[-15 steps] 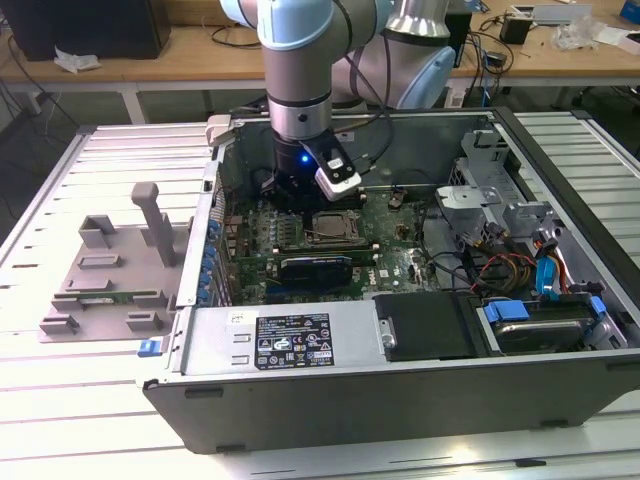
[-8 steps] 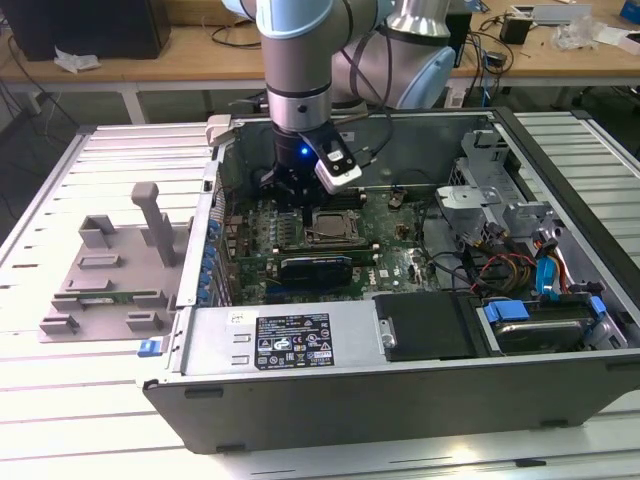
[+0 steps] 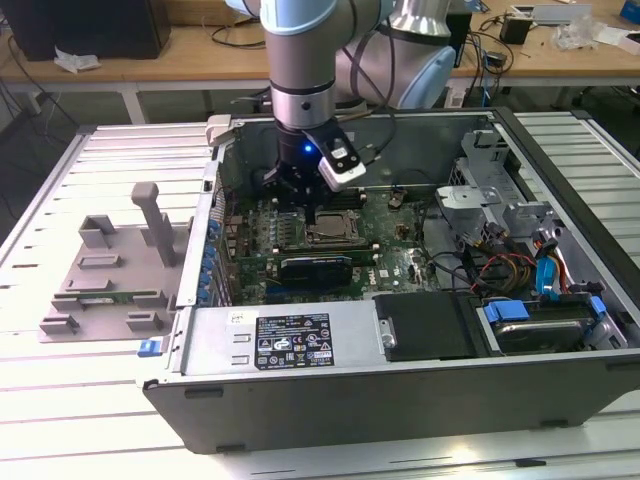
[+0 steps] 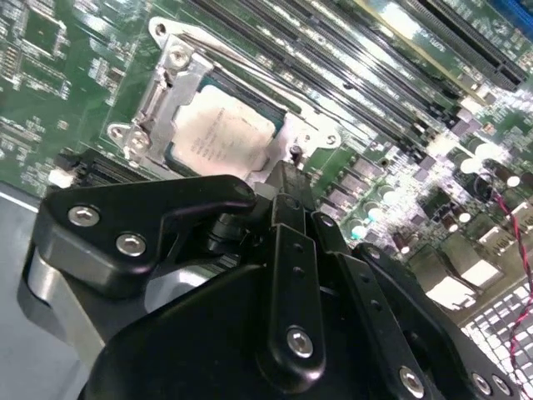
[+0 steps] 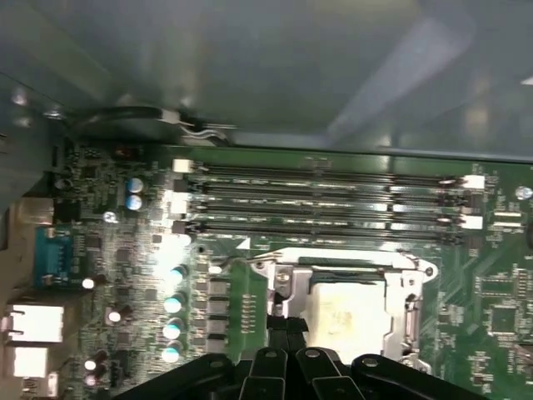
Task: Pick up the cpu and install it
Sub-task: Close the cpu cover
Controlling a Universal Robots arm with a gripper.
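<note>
Risk noted: the gripper has its fingers drawn together with nothing between them, and the tips are right at one edge of the cpu. A press there, downward or sideways, would likely tilt the chip and bend socket pins, or scrape the motherboard.

The cpu lies flat in the CPU socket with its silvery top exposed. The socket is in the computer case, toward the exterior view's left. Whether the tips touch the chip cannot be told.

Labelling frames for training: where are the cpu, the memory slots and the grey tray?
cpu (image 4: 223,137), second wrist view, middle of its pale metal top.
memory slots (image 5: 325,200), first wrist view, middle of the row.
grey tray (image 3: 120,275), exterior view, bare base.
</note>
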